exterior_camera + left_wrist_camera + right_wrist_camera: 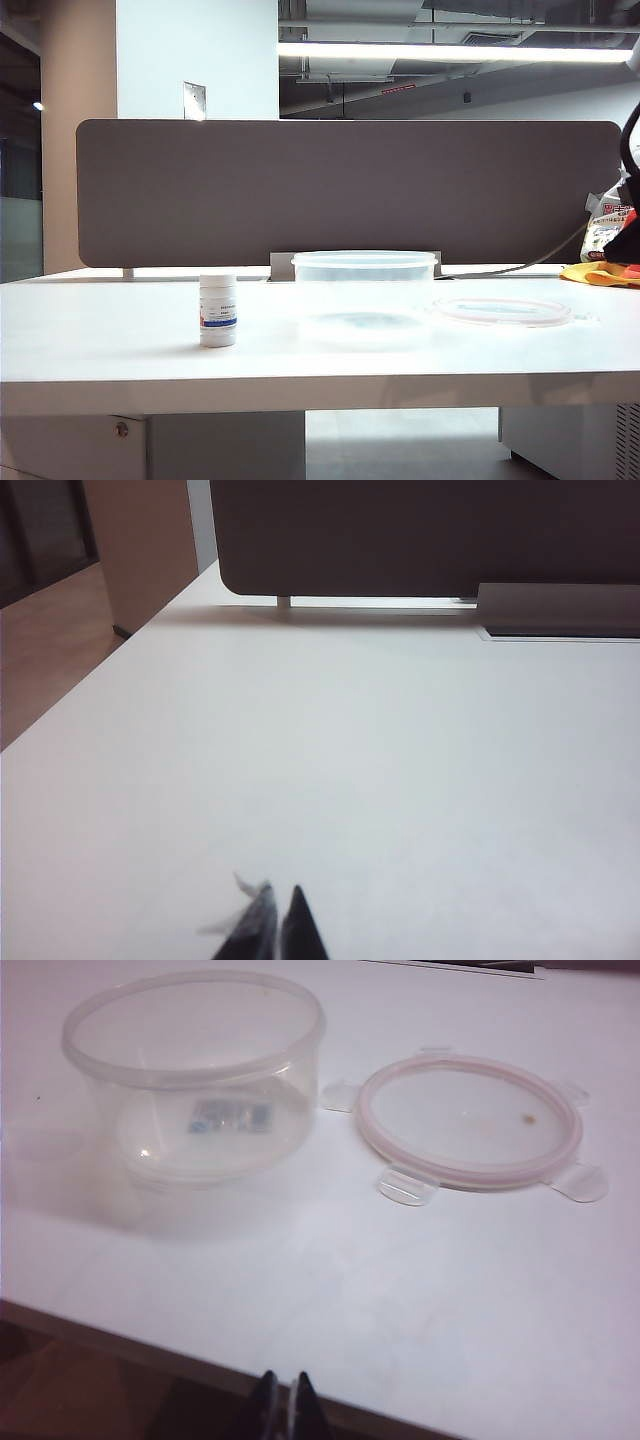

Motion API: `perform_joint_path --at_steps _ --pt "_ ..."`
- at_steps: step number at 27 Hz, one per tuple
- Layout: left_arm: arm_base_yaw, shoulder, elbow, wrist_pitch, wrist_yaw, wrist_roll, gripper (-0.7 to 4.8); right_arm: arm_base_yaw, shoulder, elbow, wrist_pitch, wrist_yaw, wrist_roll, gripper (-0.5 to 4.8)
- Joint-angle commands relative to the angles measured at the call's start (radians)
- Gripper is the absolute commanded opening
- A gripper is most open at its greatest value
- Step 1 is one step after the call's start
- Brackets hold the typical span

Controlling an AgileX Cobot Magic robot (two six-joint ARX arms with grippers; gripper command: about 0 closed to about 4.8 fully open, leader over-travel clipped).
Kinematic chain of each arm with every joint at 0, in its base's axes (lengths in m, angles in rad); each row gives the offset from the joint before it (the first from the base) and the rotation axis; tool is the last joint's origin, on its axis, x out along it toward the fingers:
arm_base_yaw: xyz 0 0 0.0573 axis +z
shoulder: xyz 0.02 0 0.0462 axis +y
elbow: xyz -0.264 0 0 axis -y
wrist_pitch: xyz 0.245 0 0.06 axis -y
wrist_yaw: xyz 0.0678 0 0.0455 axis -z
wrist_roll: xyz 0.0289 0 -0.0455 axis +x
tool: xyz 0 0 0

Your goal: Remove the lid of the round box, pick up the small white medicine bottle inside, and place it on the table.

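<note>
1 round box (364, 268), 1 lid (502, 311), 1 small white medicine bottle (218, 311) on the table (120, 350). Box open, nothing inside. Bottle upright left of the box, apart from it; lid flat to the box's right, near it. Bottle label print unreadable. Left gripper (272, 932) and right gripper (281, 1404) clenched, holding nothing, only fingertips visible, both cut off at frame edge.

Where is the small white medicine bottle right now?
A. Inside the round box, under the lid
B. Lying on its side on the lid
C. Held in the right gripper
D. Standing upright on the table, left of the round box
D: in the exterior view the small white medicine bottle stands upright on the table, left of the open round box and apart from it.
</note>
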Motion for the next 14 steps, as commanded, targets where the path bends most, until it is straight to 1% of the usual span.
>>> perform_joint_path --at_steps 1,4,6,8,11,14 --pt "0.002 0.000 0.000 0.009 0.003 0.001 0.21 -0.091 -0.078 0.004 -0.015 -0.002 -0.106 0.24" --pt "0.002 0.000 0.000 0.009 0.003 0.001 0.21 -0.212 -0.159 0.004 -0.019 0.004 -0.100 0.24" --pt "0.002 0.000 0.000 0.009 0.003 0.001 0.20 -0.299 -0.231 0.003 -0.025 0.004 -0.074 0.24" --pt "0.002 0.000 0.000 0.009 0.002 0.001 0.21 -0.360 -0.292 0.003 -0.033 0.004 -0.065 0.24" --pt "0.002 0.000 0.000 0.010 0.003 0.001 0.21 -0.419 -0.372 0.003 -0.043 0.004 -0.066 0.24" --pt "0.002 0.000 0.000 0.009 0.003 0.001 0.20 -0.452 -0.427 0.002 -0.087 0.003 -0.069 0.24"
